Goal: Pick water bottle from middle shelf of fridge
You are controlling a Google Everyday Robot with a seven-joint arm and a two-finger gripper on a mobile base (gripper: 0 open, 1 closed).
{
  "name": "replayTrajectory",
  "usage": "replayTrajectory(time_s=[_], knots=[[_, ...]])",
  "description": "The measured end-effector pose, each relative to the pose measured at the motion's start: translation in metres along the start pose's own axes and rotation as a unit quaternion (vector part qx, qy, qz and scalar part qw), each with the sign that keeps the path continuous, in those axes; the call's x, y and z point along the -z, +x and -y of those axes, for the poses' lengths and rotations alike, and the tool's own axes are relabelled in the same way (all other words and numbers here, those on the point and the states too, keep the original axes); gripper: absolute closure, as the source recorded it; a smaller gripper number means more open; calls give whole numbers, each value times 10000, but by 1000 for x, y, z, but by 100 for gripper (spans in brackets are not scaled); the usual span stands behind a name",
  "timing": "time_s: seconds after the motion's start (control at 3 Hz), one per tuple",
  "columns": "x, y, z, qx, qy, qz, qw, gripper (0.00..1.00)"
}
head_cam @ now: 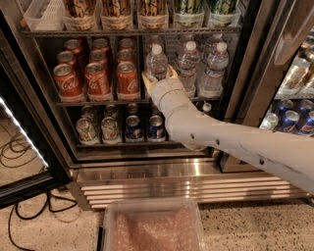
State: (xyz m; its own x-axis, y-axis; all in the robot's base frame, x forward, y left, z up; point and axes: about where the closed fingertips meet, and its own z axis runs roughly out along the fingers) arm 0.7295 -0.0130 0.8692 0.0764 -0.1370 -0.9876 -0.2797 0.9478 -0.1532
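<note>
The fridge (171, 177) stands open in front of me. Its middle shelf (98, 102) holds red cola cans (97, 78) on the left and three clear water bottles with white caps on the right. My gripper (158, 75) is at the leftmost water bottle (156, 61). It is open, with one pale finger on each side of the bottle's lower part. My white arm (230, 142) reaches in from the lower right and hides the bottle's base. The other two bottles (188, 66) (215, 66) stand just to the right.
Several cans (122, 127) stand on the lower shelf and more (115, 12) on the top shelf. The black-framed door (27, 142) hangs open at left, with cables (17, 152) on the floor. A clear tray (152, 228) sits below. A neighbouring cooler (294, 112) is at right.
</note>
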Motion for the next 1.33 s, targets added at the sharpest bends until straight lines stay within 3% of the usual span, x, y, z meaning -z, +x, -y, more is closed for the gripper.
replayTrajectory(time_s=[0.67,1.33], knots=[[0,0,0,0,-1,1,10000,100],[0,-4,-2,-105,-66,-3,9999,100]])
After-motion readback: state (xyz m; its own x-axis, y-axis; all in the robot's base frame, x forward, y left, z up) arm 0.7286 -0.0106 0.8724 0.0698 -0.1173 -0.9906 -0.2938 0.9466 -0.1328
